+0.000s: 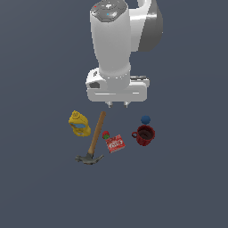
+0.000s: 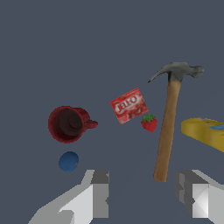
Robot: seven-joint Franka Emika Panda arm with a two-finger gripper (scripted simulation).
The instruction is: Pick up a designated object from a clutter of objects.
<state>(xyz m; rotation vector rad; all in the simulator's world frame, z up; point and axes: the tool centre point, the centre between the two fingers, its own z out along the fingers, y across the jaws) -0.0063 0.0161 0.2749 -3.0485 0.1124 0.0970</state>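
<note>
Tool (image 1: 117, 105) hangs above clutter, fingers apart, nothing between them. Dark red mug (image 1: 144, 134) stands upright on tabletop (image 1: 187, 187) at exterior view's right end of group, handle toward red box (image 1: 115, 143). Blue ball (image 1: 145, 119) just beside mug. Hammer (image 1: 94, 141), strawberry (image 1: 106, 134), yellow bottle (image 1: 79, 124) further to exterior view's left.
</note>
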